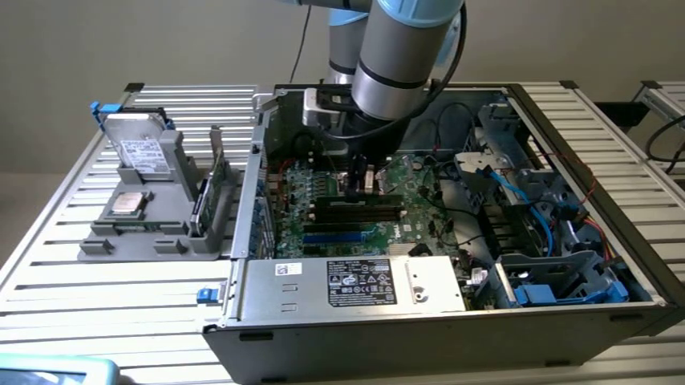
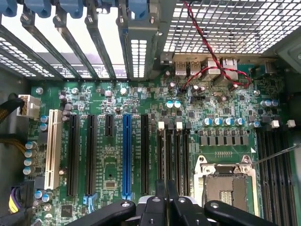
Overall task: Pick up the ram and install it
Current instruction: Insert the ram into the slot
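Green stick, the ram (image 2: pixel 167 192): pinched edge-on in the claw, so just a thin dark sliver of it shows between the fingers; its long face shows below them in the exterior view.
Claw (image 1: pixel 361 191): fingers pressed nearly together on the ram, down inside the open computer case (image 1: pixel 428 333), low over the motherboard (image 2: pixel 108 155).
Position over board: in the wrist view the fingertips stand in line with the bank of black memory slots (image 2: pixel 181 155), which lies between a row of long expansion slots and the CPU socket (image 2: pixel 225 186). Whether the ram touches a slot I cannot tell.
Expansion slots: several black ones, a blue slot (image 2: pixel 126 155) and a white slot (image 2: pixel 52 150), side by side.
Wires: a red-and-black twisted pair (image 2: pixel 211 63) loops near the rear ports.
Case contents: power supply (image 1: pixel 354 282) with a label, along the near edge; blue cables and drive cages toward the exterior view's right.
Desk (image 1: pixel 96 305): slatted metal, carrying the case and, on the exterior view's left, a grey holder (image 1: pixel 128 241).
Holder: a hard drive (image 1: pixel 137 152) propped at its far end, and a tall green card (image 1: pixel 220 180) standing upright just beside the case wall.
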Available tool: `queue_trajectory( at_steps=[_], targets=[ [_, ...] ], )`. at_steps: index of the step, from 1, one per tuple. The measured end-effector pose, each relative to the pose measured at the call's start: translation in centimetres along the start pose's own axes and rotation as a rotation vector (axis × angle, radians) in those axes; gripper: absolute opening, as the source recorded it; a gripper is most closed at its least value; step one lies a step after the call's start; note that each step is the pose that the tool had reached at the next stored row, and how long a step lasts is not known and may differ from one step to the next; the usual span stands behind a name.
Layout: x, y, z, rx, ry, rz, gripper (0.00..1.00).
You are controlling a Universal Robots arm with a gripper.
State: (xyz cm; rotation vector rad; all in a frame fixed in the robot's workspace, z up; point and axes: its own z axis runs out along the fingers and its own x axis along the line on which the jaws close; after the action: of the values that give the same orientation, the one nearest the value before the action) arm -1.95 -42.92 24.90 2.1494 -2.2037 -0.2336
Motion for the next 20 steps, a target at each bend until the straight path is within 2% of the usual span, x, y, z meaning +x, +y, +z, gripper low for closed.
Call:
queue_trajectory(
  at_steps=[20],
  targets=[
    [0.03, -0.26, 0.45, -0.0037, 0.0002, 0.0, 0.13]
  ],
)
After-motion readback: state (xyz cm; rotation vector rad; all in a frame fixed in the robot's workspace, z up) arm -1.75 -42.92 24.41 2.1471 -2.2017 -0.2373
